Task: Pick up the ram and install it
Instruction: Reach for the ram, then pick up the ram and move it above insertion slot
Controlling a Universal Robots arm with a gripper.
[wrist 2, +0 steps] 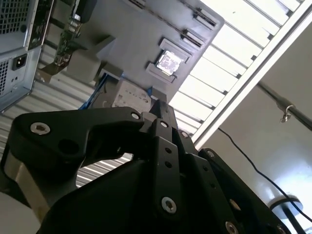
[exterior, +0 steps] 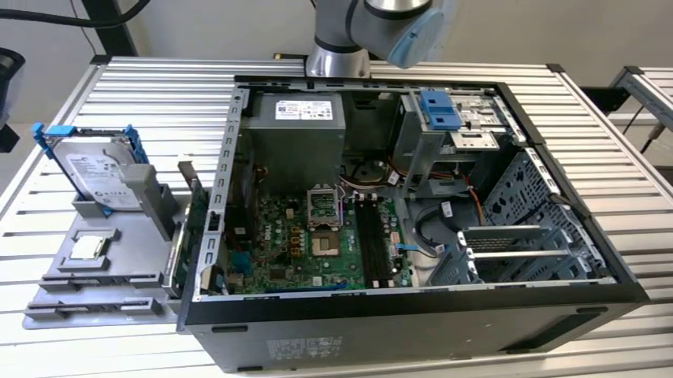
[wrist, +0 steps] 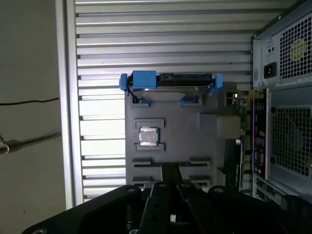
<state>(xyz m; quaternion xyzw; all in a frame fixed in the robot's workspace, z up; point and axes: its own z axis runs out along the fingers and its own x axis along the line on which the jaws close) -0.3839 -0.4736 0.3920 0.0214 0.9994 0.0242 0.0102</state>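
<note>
First wrist view puts my hand (wrist: 169,171) nearest: matte black links studded with round bolt heads, the two fingers pressed together at their tips. Just beyond it lies a flat grey plastic tray (wrist: 187,141) with moulded recesses. One recess holds a small square processor (wrist: 148,136) with a shiny metal lid. Farther along the tray, a silver hard drive (wrist: 168,91) stands on edge in a bright blue bracket. The tray rests on a worktop (wrist: 102,48) of ribbed aluminium slats. Beside the tray is the computer case (wrist: 287,141), its rear panel grey steel punched with fine holes. In the exterior view the case lies on its side with the cover off, showing a green motherboard (exterior: 276,246) set flat inside, and my arm (exterior: 352,35) rises behind it. Where the ram is I cannot tell: two long dark strips (exterior: 370,228) run side by side on the motherboard, and I cannot say whether either is the stick or a bare slot.
</note>
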